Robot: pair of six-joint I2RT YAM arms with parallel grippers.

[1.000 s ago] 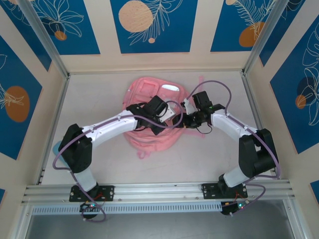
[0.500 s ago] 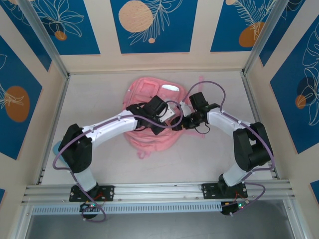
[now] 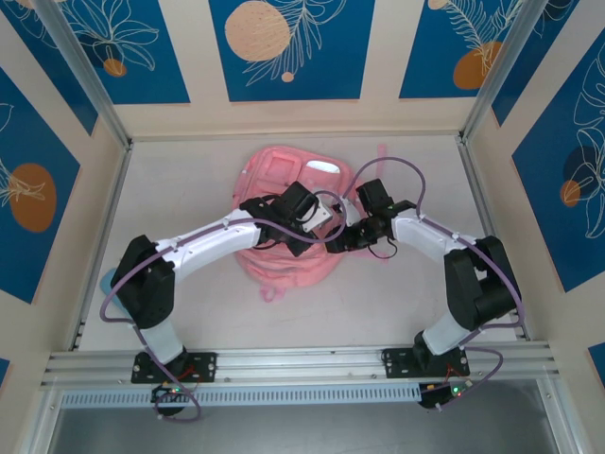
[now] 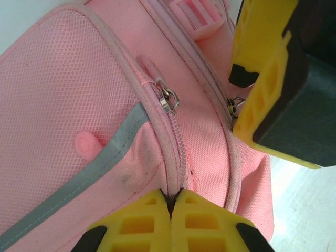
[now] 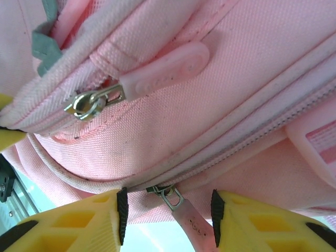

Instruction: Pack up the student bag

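Student bag (image 3: 279,175) lies at 12 o'clock from each tool: left tool (image 4: 170,207) clamps its zip seam; right tool (image 5: 168,210) stands apart around a zip pull (image 5: 189,224).

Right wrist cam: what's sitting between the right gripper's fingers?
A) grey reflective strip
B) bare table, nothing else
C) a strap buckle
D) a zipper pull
D: a zipper pull on the student bag, a metal slider with a pink tab, hangs in the gap of the right gripper, whose jaws stand apart on either side of it without pinching it.
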